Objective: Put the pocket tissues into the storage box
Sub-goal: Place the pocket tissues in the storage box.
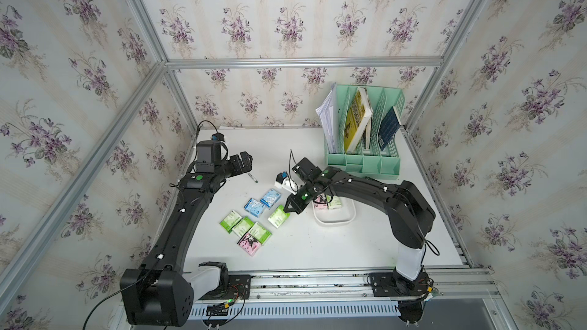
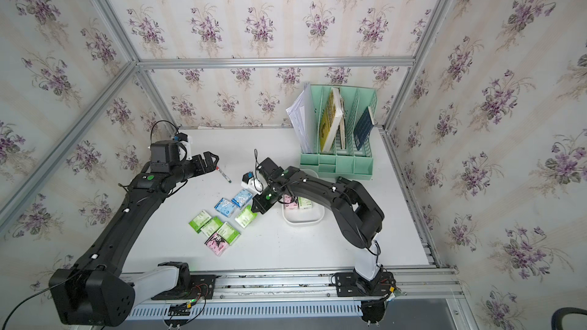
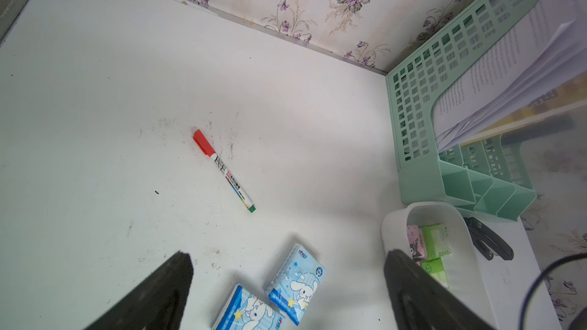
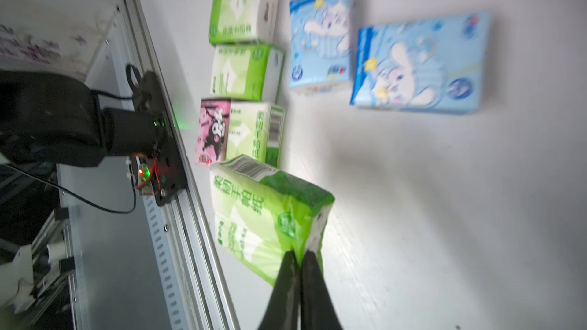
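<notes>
Pocket tissues (image 1: 243,226), green packet (image 4: 260,217) printed 手帕纸 with barcode, corner pinched in right jaws, left jaws spread wide

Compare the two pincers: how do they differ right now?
The left pincer stands open and empty; the right pincer is shut on the edge of a green-and-white tissue packet. The left pincer hangs near the red-capped marker; the right pincer sits beside the storage box. Both are black, over the white table.
</notes>
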`<state>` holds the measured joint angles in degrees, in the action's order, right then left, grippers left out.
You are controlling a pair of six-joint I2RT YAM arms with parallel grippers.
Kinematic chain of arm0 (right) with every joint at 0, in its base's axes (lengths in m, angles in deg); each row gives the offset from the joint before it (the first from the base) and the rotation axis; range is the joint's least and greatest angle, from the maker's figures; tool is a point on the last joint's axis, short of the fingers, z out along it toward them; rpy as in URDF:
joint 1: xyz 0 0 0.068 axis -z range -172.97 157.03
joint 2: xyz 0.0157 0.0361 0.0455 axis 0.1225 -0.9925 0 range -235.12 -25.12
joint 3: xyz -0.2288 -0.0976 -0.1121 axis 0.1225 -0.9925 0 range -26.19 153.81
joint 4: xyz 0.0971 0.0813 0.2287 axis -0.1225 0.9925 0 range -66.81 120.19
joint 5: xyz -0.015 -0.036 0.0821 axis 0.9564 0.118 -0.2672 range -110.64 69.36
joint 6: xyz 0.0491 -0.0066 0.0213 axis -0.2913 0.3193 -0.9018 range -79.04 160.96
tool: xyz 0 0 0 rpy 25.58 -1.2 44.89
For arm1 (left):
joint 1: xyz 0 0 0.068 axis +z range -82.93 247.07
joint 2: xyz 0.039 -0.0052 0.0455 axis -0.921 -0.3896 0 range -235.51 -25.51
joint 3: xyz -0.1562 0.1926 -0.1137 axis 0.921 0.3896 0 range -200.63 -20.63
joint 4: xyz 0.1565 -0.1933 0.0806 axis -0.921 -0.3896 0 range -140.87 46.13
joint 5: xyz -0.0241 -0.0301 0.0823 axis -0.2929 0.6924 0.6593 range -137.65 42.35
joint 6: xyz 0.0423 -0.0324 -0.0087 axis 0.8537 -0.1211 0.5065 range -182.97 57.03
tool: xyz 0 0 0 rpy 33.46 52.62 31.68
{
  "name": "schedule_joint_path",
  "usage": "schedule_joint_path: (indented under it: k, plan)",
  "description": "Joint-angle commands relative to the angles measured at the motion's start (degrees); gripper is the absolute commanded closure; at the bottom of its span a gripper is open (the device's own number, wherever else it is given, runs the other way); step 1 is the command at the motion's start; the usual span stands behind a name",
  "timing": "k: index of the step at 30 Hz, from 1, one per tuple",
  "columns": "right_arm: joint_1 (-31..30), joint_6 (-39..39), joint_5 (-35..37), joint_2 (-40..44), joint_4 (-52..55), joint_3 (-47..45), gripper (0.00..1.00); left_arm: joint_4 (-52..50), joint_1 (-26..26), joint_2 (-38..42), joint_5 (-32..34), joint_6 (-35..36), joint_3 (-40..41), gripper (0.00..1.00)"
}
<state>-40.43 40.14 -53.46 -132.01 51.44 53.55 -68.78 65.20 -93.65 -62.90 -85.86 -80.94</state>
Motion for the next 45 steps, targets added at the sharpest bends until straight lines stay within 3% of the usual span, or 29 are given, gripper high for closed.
schedule_joint_path:
  k: [1, 8, 14, 26, 42, 45]
  plan:
    - [3.95, -6.13, -0.33, 3.48, -4.88, -1.29, 1.0, 0.32, 0.07, -0.13, -0.57, -0.05, -0.42, 0.01]
    - [19.05, -10.31, 4.17, 15.31, -1.69, -10.03, 1.0, 1.5, 0.02, -0.76, -1.35, -0.55, -0.18, 0.01]
    - [24.28, -11.12, 8.99, 23.45, 2.19, -17.96, 1.0, 3.46, -0.07, -1.8, -2.36, -1.7, 0.64, 0.01]
    - [24.47, -13.25, 9.47, 26.5, 2.45, -28.09, 1.0, 3.1, -0.06, -1.68, -1.89, -1.37, 0.59, 0.01]
    - [19.78, -17.86, 7.33, 26.12, 0.84, -30.96, 1.0, 3.19, -0.1, -1.81, -1.38, -1.26, 0.99, 0.01]
    - [19.78, -18.05, 7.55, 25.51, 0.84, -30.97, 0.95, 3.04, -0.11, -2.18, -1.45, -0.88, 0.68, 0.01]
